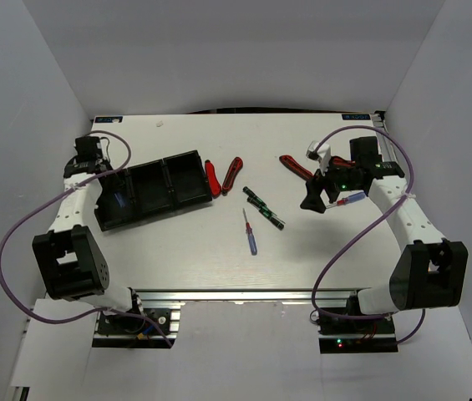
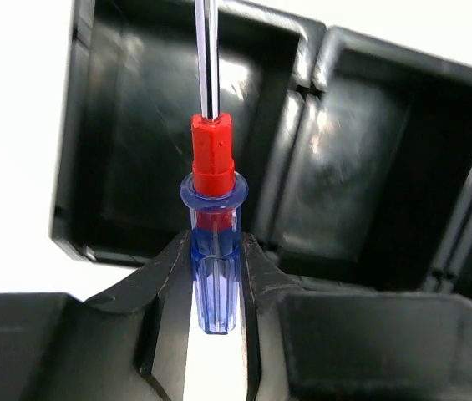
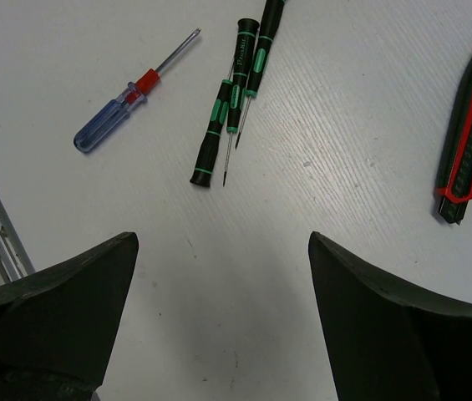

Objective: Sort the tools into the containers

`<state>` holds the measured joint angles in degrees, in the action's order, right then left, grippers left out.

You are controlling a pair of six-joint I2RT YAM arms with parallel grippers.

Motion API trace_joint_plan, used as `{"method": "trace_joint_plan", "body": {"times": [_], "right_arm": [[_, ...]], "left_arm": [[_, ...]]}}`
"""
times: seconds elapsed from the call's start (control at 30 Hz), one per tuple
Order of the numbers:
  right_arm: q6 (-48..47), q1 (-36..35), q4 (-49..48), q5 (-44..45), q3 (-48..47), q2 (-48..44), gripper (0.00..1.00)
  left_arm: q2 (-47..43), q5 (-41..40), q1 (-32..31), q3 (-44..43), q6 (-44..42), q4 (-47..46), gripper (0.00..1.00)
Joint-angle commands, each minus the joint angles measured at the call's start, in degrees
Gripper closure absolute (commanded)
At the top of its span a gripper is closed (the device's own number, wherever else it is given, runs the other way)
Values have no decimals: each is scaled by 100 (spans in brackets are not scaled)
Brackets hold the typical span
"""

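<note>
The black three-compartment tray (image 1: 187,177) lies at the left. My left gripper (image 1: 119,198) hangs over its left end, shut on a blue-handled screwdriver (image 2: 213,255) whose red collar and shaft point at the left compartment of the tray (image 2: 315,50). My right gripper (image 1: 312,202) is open and empty above bare table (image 3: 221,242). A blue screwdriver (image 3: 110,125), three black-and-green screwdrivers (image 3: 219,134) and a red-and-black cutter (image 3: 469,142) lie ahead of it. From the top, the blue screwdriver (image 1: 250,232) and the green ones (image 1: 265,207) lie mid-table.
Two red-and-black cutters (image 1: 211,177) (image 1: 232,174) lie just right of the tray. A third cutter (image 1: 296,167) lies near the right arm. Another blue screwdriver (image 1: 348,199) lies beside the right wrist. White walls enclose the table on three sides.
</note>
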<state>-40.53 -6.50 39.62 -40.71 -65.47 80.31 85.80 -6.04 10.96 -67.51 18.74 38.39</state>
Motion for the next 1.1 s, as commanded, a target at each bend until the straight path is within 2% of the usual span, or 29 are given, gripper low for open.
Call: {"method": "trace_joint_plan", "body": {"times": [0.0, 0.07, 0.17, 0.2, 0.27, 0.37, 0.4, 0.47, 0.53, 0.67, 0.77, 0.8, 0.87, 0.9, 0.97, 1.07], "right_arm": [[98, 9, 29, -148, -89, 19, 11], [160, -18, 11, -148, -97, 72, 11], [169, -96, 37, -165, -150, 177, 11], [160, -158, 55, -174, -159, 212, 11], [247, -246, 90, -157, -159, 309, 11], [449, -570, 20, 9, -80, 388, 11], [572, -667, -58, 115, -1, 397, 11], [844, -878, -305, 343, 61, 415, 11], [1178, -1238, -471, 686, 131, 424, 11], [1881, -1923, -936, 1029, 245, 468, 11], [2750, -2406, -1245, 1712, 315, 573, 10], [2987, -2530, -1420, 1872, 333, 617, 11], [3551, -2950, -1535, 2127, 342, 775, 11], [3718, -3101, -1614, 2450, 325, 845, 11], [4060, -3382, -1711, 2716, 290, 1082, 11], [4378, -3629, -1764, 3093, 97, 1486, 11]], "left_arm": [[15, 86, 231, -184, -397, -358, 96], [216, 95, 310, -140, -485, -464, 96], [402, 60, 345, -140, -468, -561, 88], [498, 42, 354, -158, -459, -587, 79], [569, 33, 354, -210, -442, -622, 71], [640, 16, 372, -246, -415, -631, 47], [640, 7, 363, -246, -398, -631, 34], [605, 7, 372, -202, -345, -622, 23], [500, 68, 363, -167, -310, -622, 17], [175, 243, 372, -61, -169, -544, 15], [-308, 638, 363, 27, 41, -508, 15], [-457, 1188, 372, 114, 103, -508, 13], [-930, 1796, 363, 298, 428, -648, 11], [-1099, 2522, 363, 586, 542, -866, 6], [-1424, 3037, 354, 939, 1050, -1070, 2], [-2074, 3539, 284, 1502, 1439, -1325, 2]]}}
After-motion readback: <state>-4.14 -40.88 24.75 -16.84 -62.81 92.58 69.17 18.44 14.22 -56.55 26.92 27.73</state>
